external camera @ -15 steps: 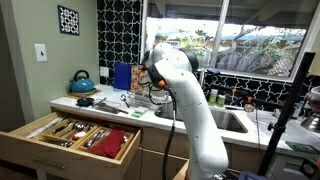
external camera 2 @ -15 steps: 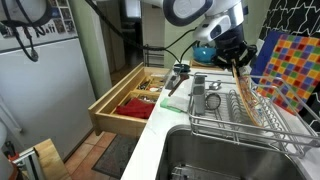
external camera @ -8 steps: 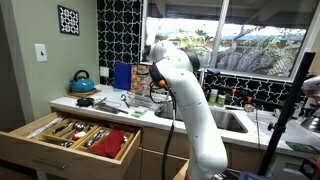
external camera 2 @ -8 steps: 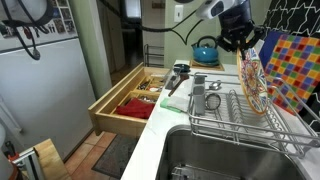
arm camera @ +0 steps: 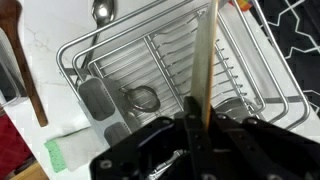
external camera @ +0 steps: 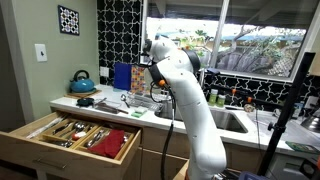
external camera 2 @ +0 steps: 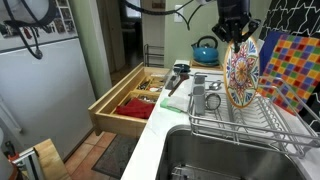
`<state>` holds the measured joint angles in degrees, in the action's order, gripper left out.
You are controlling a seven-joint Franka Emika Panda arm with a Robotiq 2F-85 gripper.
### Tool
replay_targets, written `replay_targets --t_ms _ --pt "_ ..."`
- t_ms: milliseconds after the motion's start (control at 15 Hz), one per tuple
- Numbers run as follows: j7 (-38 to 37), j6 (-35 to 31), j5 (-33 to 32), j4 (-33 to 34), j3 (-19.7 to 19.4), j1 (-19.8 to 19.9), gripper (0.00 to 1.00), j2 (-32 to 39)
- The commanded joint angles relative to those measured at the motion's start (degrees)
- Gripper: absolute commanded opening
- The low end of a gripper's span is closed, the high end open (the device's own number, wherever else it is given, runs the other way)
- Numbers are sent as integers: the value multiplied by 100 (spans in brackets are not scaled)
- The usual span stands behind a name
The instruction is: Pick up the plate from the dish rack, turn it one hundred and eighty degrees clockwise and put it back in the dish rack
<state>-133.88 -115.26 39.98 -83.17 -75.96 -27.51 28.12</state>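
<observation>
- Up in the upper right of the frame in an exterior view, the gripper [external camera 2: 237, 36] has its jaws pinched almost together on the top rim of the plate [external camera 2: 240, 74]. It looks like a firm hold.
- The plate hangs upright, clear of the dish rack [external camera 2: 232, 128] and directly above it, patterned face toward that camera.
- A colourful checkered board [external camera 2: 296, 62] stands just behind it, at the right edge of the frame.
- In the wrist view the plate is edge-on, a thin vertical line up the middle, with the rack's wires spread out beneath.
- My read: the lift is done, and the half turn is the step in hand.
- To do it well, I'd spin about the vertical line through the plate's centre, so it doesn't swing out toward the board.
- Hold the height so the lower rim clears the rack's prongs all the way round.
- Keep the squeeze steady and the turn smooth. A plate gripped by its rim alone could pivot in the jaws if jerked.
- After that, come straight down with the edge lined up between two wires, and let go only once the rack carries the weight.
</observation>
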Motion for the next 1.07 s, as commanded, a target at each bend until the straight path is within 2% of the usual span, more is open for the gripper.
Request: replay_targets --t_ms 0,133,200,267,800,867,933,1000 --pt "0 0 0 0 2 -2 8 16" --pt "0 0 0 0 2 -2 8 33" --pt "-148 -136 77 6 -10 2 4 80" --pt "-660 -311 300 72 -29 39 4 157" --pt "-2818 -246 682 486 36 301 5 380" --pt "-2272 -156 1603 231 -756 72 5 840" --pt "-2214 -147 1930 154 -877 55 5 927" --pt "-2765 -236 1747 409 -516 249 5 831"
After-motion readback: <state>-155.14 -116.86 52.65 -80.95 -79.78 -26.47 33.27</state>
